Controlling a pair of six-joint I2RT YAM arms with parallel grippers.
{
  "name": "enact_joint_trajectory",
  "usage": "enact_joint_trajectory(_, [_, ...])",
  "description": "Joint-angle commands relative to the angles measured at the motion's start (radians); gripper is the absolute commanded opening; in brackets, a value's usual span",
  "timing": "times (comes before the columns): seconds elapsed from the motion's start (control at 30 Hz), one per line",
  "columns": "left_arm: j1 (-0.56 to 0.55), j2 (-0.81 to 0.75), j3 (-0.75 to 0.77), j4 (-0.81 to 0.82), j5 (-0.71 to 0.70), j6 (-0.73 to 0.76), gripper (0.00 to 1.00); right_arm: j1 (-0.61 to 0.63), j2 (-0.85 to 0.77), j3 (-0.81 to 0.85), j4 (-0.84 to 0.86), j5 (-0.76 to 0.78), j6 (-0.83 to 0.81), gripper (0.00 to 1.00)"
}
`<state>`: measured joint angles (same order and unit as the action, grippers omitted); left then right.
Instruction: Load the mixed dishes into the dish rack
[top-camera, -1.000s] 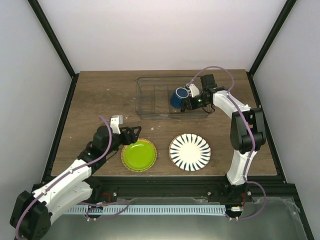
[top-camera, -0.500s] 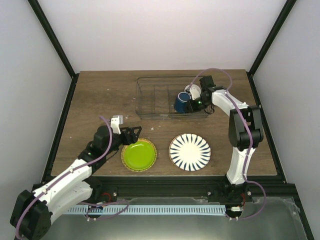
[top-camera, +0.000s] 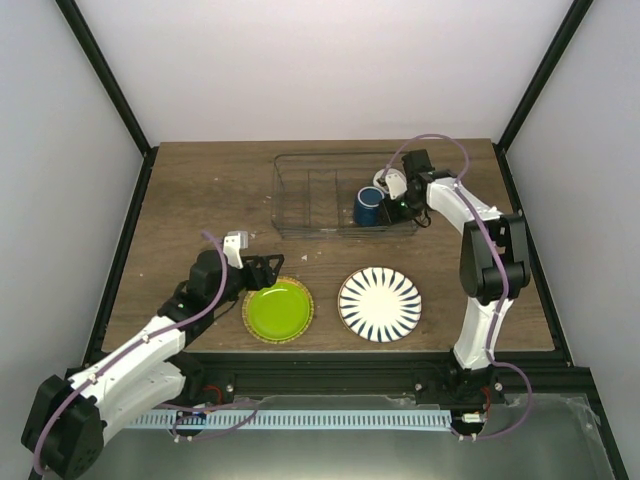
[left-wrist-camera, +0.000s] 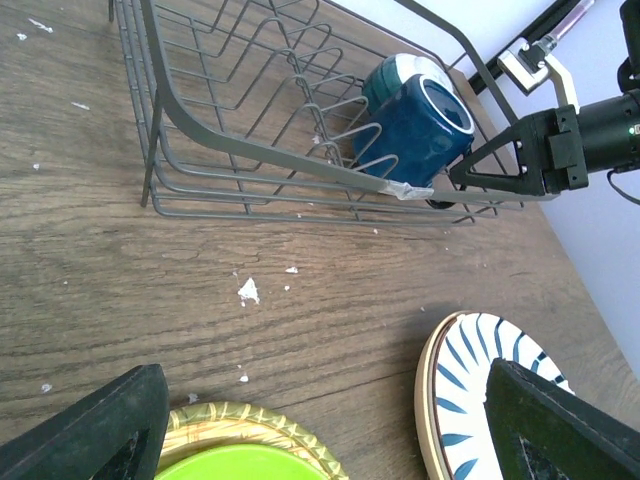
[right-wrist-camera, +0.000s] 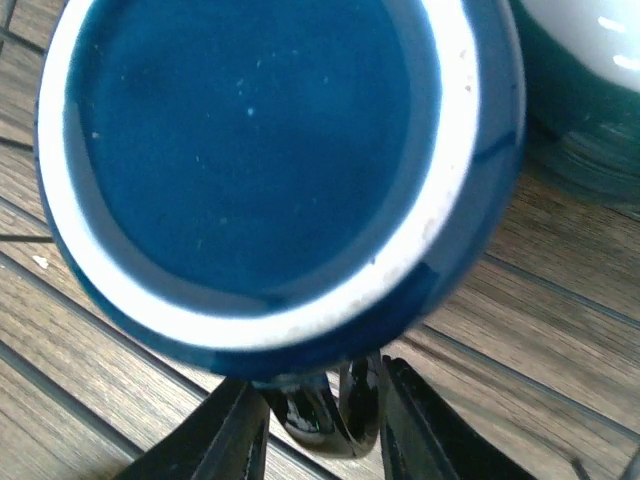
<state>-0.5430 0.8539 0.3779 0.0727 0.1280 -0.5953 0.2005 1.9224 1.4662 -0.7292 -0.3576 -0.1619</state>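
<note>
The lime-green plate (top-camera: 278, 310) and striped plate (top-camera: 379, 304) lay apart near the table's (top-camera: 200, 200) front edge. The left gripper (top-camera: 266, 268) hung at the green plate's far rim, jaws wide, empty. Farther off, the mug (top-camera: 366, 205) sat in the dish rack's (top-camera: 310, 235) right end beside the green cup. The right gripper (top-camera: 386, 208) flanked its handle; grip undeterminable.

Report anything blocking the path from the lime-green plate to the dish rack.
Nothing visible blocks it. Only table with a few white crumbs lies between the lime-green plate and the dish rack; the blue mug sits at the rack's right end.
</note>
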Motion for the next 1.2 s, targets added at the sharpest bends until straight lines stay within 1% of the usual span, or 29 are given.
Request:
enact_joint_trajectory(0.0, [0.003,0.004,0.008,0.015,0.018,0.006,0.88,-0.009,-0.051,0.021,-0.035,0.032,0.002,0.33])
enact_joint_trajectory(0.07, [0.003,0.004,0.008,0.015,0.018,0.005,0.88,-0.009,-0.06,0.015,-0.037,0.025,0.002,0.34])
enact_joint_trajectory(0.27, [0.003,0.009,0.013,0.012,0.018,0.007,0.88,-0.009,-0.109,-0.008,-0.036,-0.014,-0.004,0.43])
enact_joint_trajectory(0.43, [0.004,0.029,0.049,-0.038,-0.01,0.029,0.88,-0.009,-0.178,-0.023,-0.028,-0.005,0.011,0.48])
enact_joint_trajectory(0.5, [0.005,0.053,0.084,-0.095,-0.03,0.052,0.88,-0.008,-0.214,-0.03,-0.023,0.009,0.023,0.51])
enact_joint_trajectory(0.57, [0.005,0.091,0.131,-0.188,-0.062,0.079,0.88,-0.006,-0.252,-0.034,-0.017,0.042,0.049,0.54])
enact_joint_trajectory(0.6, [0.005,0.108,0.156,-0.238,-0.081,0.09,0.88,-0.002,-0.272,-0.034,-0.02,0.064,0.063,0.58])
enact_joint_trajectory(0.73, [0.005,0.172,0.227,-0.426,-0.152,0.113,0.89,0.037,-0.368,-0.073,0.004,0.133,0.137,0.62])
enact_joint_trajectory(0.83, [0.004,0.177,0.213,-0.474,-0.166,0.098,0.89,0.088,-0.448,-0.13,0.043,0.182,0.199,0.62])
enact_joint_trajectory(1.0, [-0.012,0.112,0.165,-0.554,-0.159,0.07,0.89,0.184,-0.562,-0.238,0.09,0.231,0.303,0.61])
enact_joint_trajectory(1.07, [-0.037,0.084,0.156,-0.586,-0.152,0.058,0.89,0.209,-0.588,-0.272,0.086,0.265,0.336,0.62])
enact_joint_trajectory(1.17, [-0.089,0.067,0.145,-0.629,-0.152,0.033,0.89,0.223,-0.621,-0.317,0.088,0.302,0.373,0.65])
